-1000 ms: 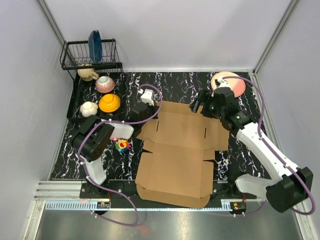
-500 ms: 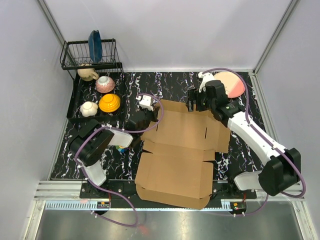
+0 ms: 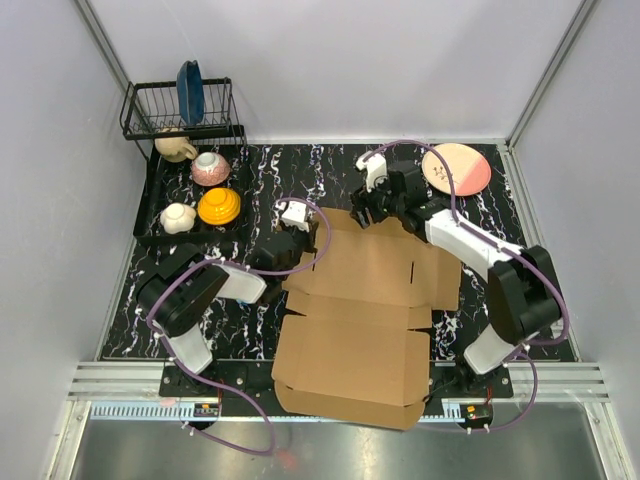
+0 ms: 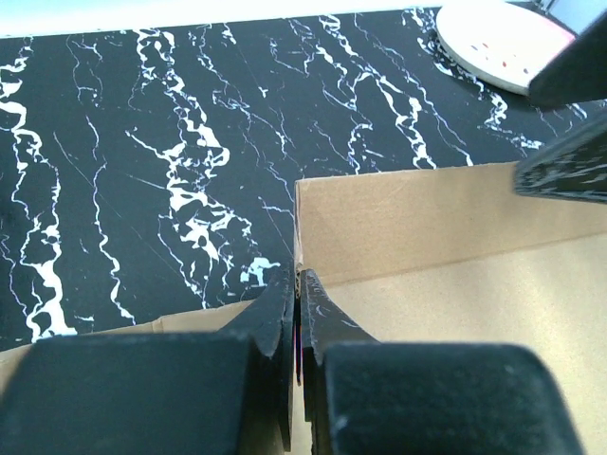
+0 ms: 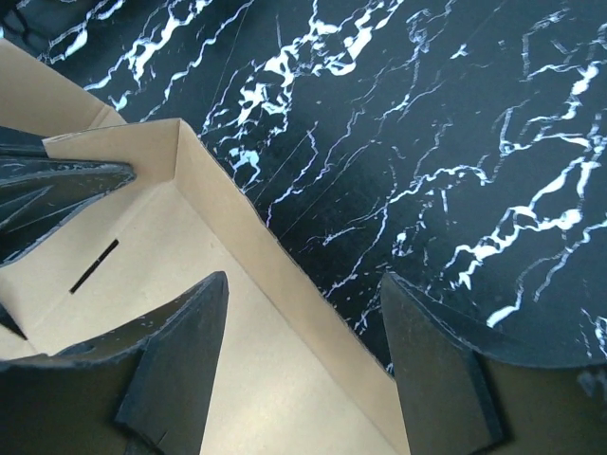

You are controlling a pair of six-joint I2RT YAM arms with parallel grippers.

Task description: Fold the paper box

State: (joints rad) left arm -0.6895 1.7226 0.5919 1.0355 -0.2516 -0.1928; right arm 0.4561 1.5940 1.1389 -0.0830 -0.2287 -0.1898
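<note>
Brown corrugated cardboard is most of what you see, the paper box (image 3: 350,300) lies opened out on the black marbled table (image 3: 330,170), taking up the middle and reaching to the near edge between the two arm bases. Its near panels lie pretty flat, while the far flaps are tipped up a bit. The left gripper (image 4: 297,294) is at the far left corner of the box, and in its wrist view the two fingers are pinched together right on the upright edge of a flap, so it's clamped on the cardboard. The right gripper (image 5: 303,294) sits over the far edge, jaws clearly apart, one finger inside the raised flap and the other outside over the table, not squeezing anything. Off to the far right there's a pink plate (image 3: 457,168). On the far left there's a black wire dish rack (image 3: 180,110) with a blue plate (image 3: 190,92) standing in it, plus a yellow bowl (image 3: 218,206) and a pink bowl (image 3: 210,168) in front.
</note>
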